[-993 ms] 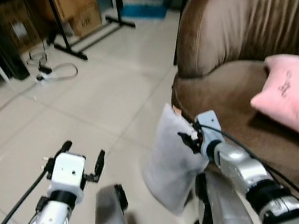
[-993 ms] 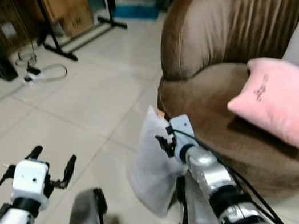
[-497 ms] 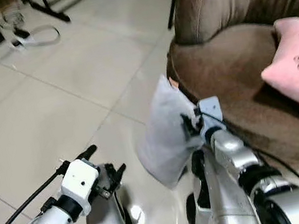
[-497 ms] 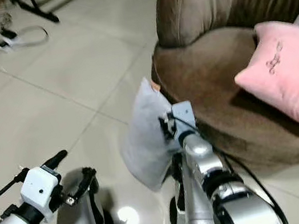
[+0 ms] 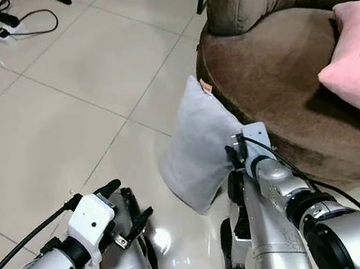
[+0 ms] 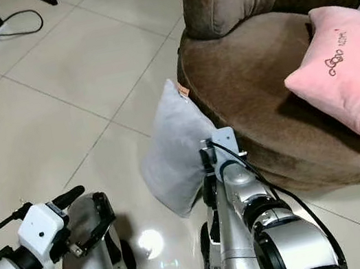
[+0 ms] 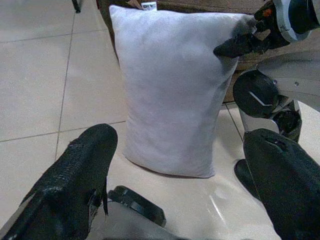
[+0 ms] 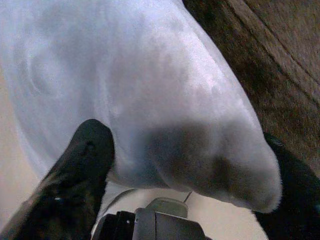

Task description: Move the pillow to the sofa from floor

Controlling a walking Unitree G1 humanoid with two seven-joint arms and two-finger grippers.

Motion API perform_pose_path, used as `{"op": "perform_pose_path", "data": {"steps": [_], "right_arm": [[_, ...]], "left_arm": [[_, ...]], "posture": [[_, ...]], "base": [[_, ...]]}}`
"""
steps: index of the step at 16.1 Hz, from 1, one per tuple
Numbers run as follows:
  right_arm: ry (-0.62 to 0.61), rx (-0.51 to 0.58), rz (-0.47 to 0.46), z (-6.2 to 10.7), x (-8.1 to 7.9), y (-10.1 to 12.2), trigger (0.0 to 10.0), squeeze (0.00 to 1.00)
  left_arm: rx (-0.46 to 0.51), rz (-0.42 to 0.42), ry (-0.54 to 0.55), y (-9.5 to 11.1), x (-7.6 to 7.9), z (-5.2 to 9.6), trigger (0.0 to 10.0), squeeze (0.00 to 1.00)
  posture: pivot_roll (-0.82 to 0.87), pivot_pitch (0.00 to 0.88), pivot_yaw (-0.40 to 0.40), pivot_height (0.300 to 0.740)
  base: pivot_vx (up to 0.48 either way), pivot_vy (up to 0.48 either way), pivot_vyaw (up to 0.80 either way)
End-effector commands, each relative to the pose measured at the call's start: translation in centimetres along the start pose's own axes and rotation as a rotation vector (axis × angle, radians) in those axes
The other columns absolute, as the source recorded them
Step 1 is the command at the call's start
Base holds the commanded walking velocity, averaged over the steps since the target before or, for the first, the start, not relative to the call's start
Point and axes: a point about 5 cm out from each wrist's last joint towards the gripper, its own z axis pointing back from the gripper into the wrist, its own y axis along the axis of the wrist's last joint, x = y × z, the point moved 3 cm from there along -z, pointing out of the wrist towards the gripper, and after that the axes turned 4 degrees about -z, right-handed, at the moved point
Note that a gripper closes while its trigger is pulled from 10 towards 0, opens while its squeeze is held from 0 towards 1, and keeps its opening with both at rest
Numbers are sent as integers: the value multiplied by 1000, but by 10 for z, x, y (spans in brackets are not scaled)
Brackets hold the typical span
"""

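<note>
Grey, soft, rectangular fabric pillow (image 5: 199,146) standing on one edge on the glossy pale floor tiles (image 5: 59,121), upright with a slight lean, its far side resting against the front of the brown velvety round sofa (image 5: 282,81). Small tag at its top corner. Not yet on the seat.

Right gripper (image 7: 239,44) at the pillow's corner nearest the robot, black fingers open wide on either side of it, not yet closed; cloth between the fingertips (image 8: 85,150) in the right wrist view. Left gripper (image 5: 128,203) low by the robot's leg, near the pillow but apart from it, fingers spread wide and holding nothing, pointed toward the grey face in the left wrist view.

Square pink cushion with dark embroidery (image 6: 341,81) already lying on the seat to the right, leaving bare brown seat beside it. Black cable and power strip (image 5: 10,21) well apart on the floor.

Likely handling: light, limp, easily squashed, nothing fragile, fabric not slippery. One corner pinch probably enough to lift, though with sag and swing below the grip. Steadier hold probably deeper into the edge, or left fingers clamped on the opposite side. Lift high enough to clear the sofa's rounded front lip.
</note>
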Motion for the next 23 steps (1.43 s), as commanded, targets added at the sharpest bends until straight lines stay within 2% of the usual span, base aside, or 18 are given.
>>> {"op": "perform_pose_path", "data": {"steps": [1,6,11,15,19,21,23], "right_arm": [[-4,-12,-47,1,3,-6,0,0],[15,23,-91,1,2,-2,0,0],[35,30,-94,1,-2,1,0,0],[44,27,-93,0,-5,1,0,0],[102,20,-87,0,-15,4,0,0],[136,21,-79,0,-21,7,0,0],[166,27,-93,0,-26,8,0,0]], "left_arm": [[3,0,-13,2,1,0,10000,0],[6,-8,-10,5,-5,-3,10000,0],[19,-1,-17,8,-11,-6,10000,0],[11,16,-64,6,-8,-7,10000,0],[15,15,-71,5,-12,-12,10000,0],[22,13,-54,3,-17,-16,10000,0],[34,23,1,-1,-24,-22,10000,0]], "posture": [[219,307,-84,480],[227,288,-76,480],[240,254,-70,480],[244,228,-70,480],[239,189,-70,480],[229,154,-76,480],[206,77,-79,480]], "base": [[0,0,0],[0,0,0],[0,0,0],[0,0,0],[0,0,0],[0,0,0],[0,0,0]]}}
